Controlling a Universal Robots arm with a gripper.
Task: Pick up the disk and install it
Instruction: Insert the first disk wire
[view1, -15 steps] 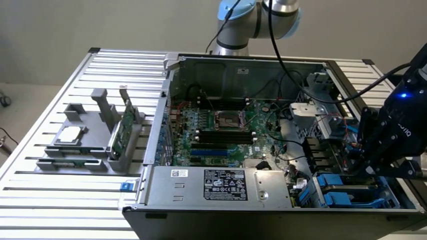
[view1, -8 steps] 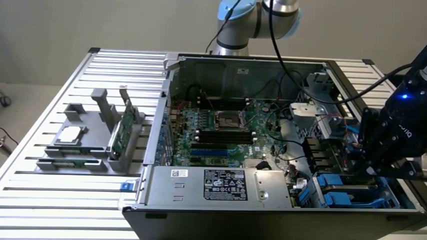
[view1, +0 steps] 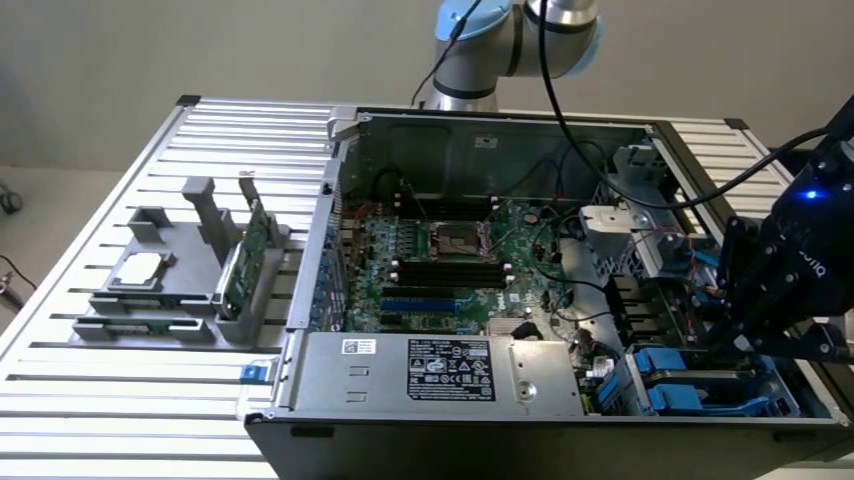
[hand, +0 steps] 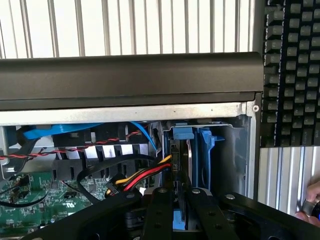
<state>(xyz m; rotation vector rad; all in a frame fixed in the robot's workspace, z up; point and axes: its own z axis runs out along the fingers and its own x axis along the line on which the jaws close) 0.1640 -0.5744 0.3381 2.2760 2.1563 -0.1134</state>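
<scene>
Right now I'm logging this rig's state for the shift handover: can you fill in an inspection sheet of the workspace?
Surface: slatted metal table.
Job's things: disk with blue carrier frame, standing on edge in the drive bay of the open computer case.
Clutter: grey fixture holding a green circuit card and a small silver chip; keyboard.
Grippers: gripper shut on the disk, fingers either side of it.
Cables: red, yellow and black bundle; blue cable.
Surroundings: a person's hand beside the case.
</scene>
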